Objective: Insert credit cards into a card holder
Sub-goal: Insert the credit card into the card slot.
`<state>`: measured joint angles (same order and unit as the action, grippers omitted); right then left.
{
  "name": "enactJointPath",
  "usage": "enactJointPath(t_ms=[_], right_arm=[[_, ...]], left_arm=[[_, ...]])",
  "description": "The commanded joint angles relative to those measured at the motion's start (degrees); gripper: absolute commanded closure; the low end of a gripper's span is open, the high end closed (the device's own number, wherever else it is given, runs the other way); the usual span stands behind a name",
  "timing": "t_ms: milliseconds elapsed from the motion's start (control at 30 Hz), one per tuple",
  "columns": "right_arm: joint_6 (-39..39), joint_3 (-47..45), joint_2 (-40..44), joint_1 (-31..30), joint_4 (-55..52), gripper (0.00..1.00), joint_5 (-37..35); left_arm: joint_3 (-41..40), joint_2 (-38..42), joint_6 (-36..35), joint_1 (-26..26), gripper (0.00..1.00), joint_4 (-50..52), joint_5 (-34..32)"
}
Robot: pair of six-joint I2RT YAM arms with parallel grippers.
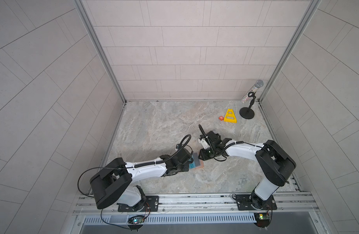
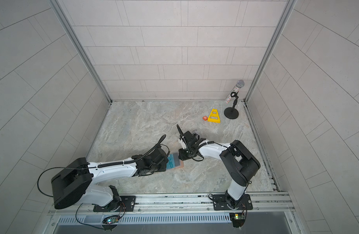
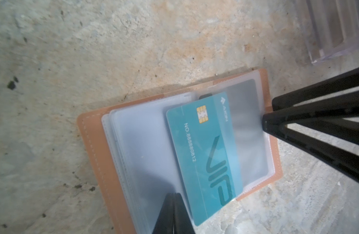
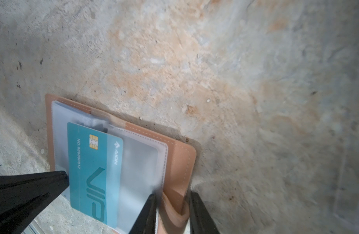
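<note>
Right gripper (image 4: 173,194) clamping card holder (image 4: 180,162) edge, surface (image 1: 154,125) middle; left gripper (image 3: 174,195) pinched together over clear sleeves (image 3: 146,141); teal card (image 3: 194,152) sitting half-sleeved.

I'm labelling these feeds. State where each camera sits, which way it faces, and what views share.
Top views: high above the base rail, facing down at the table; left arm and right arm show whole.
Left wrist: on the left arm, facing down past the shut left gripper at the teal card.
Right wrist: on the right arm, facing down past the right gripper, clamped on the card holder.
Shared: both wrist views show the card partly sleeved, plus the opposite gripper.
</note>
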<state>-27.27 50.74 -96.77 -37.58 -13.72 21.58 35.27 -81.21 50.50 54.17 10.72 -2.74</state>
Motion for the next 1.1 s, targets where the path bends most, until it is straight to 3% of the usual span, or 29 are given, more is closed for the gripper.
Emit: enactJointPath(t_ms=[0,1067], right_arm=[[-0.51,-2.67,-2.76,-0.66,-3.86,0.70,-2.17],[-0.94,-3.36,-2.03,-0.65,-2.98,0.70,-1.11]], left_arm=[[1.30,-0.96,-0.75,0.36,0.91,0.92,-0.63],[5.75,-7.21,-3.39,0.38,0.91,-1.84,2.37]])
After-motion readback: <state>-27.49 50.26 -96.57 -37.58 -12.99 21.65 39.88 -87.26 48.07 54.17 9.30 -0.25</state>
